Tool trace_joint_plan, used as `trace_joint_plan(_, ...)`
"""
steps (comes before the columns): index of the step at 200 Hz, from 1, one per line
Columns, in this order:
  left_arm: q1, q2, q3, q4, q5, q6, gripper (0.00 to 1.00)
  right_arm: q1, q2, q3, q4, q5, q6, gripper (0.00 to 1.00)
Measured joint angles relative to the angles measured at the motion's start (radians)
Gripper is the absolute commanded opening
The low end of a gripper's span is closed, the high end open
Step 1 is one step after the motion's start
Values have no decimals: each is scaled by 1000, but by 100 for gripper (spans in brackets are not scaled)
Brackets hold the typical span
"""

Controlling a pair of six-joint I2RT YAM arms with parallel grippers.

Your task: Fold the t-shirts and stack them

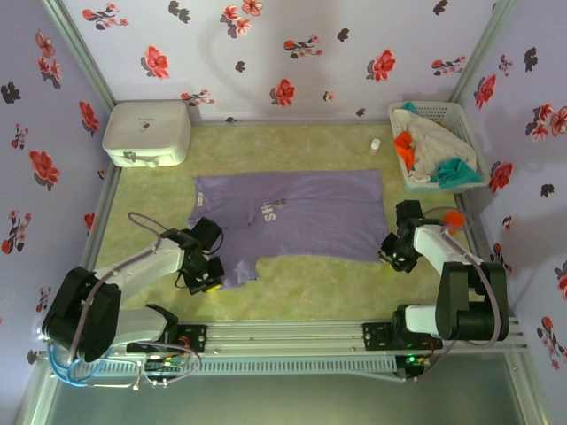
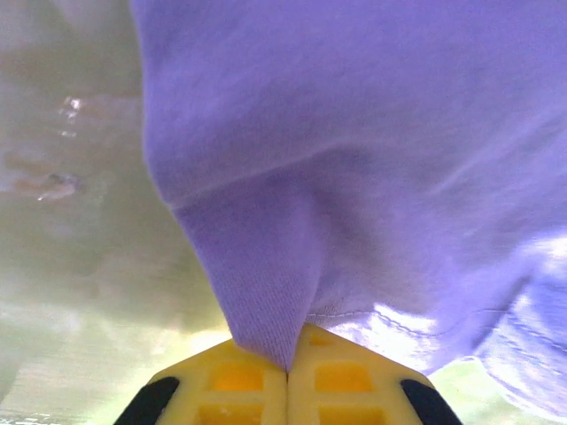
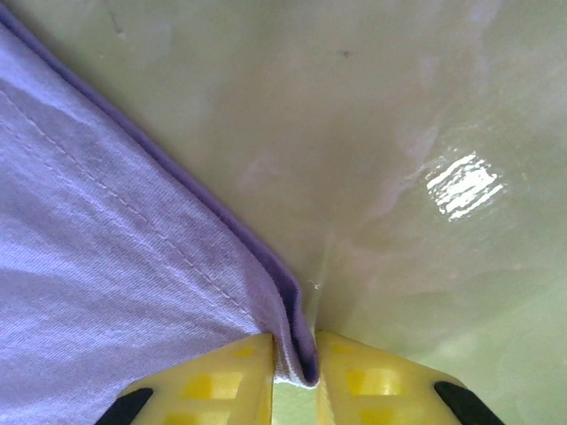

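A lavender t-shirt (image 1: 297, 215) with small white lettering lies spread flat on the green mat. My left gripper (image 1: 211, 274) is at the shirt's near left corner. In the left wrist view its yellow fingers (image 2: 232, 382) are pressed together, shut on a pinched fold of the lavender t-shirt (image 2: 354, 159). My right gripper (image 1: 391, 255) is at the near right corner. There its yellow fingers (image 3: 376, 382) are closing on the stitched hem of the lavender t-shirt (image 3: 106, 266). Orange, teal and off-white t-shirts (image 1: 434, 152) lie bunched in the basket.
The white lattice basket (image 1: 468, 133) stands at the back right against the wall. A white rounded box (image 1: 146, 133) sits at the back left. A small white object (image 1: 376, 145) lies on the mat beside the basket. Flowered walls close in three sides.
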Motion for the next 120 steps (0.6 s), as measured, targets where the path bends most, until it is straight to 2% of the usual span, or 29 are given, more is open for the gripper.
trace_joint_plan(48,0,0,40,-13,-13,24,0,1,9,9,61,-16,-7,11)
trace_joint_plan(53,0,0,44,-18,-15,26,0,1,9,10,69,-16,-8,7)
trace_joint_plan(74,0,0,68,-40,-23,37,0,1,10,14,86,-20,-11,0)
trace_joint_plan(120,10,-35,166,-94,-30,57,0,1,14,43,87,-39,-12,0)
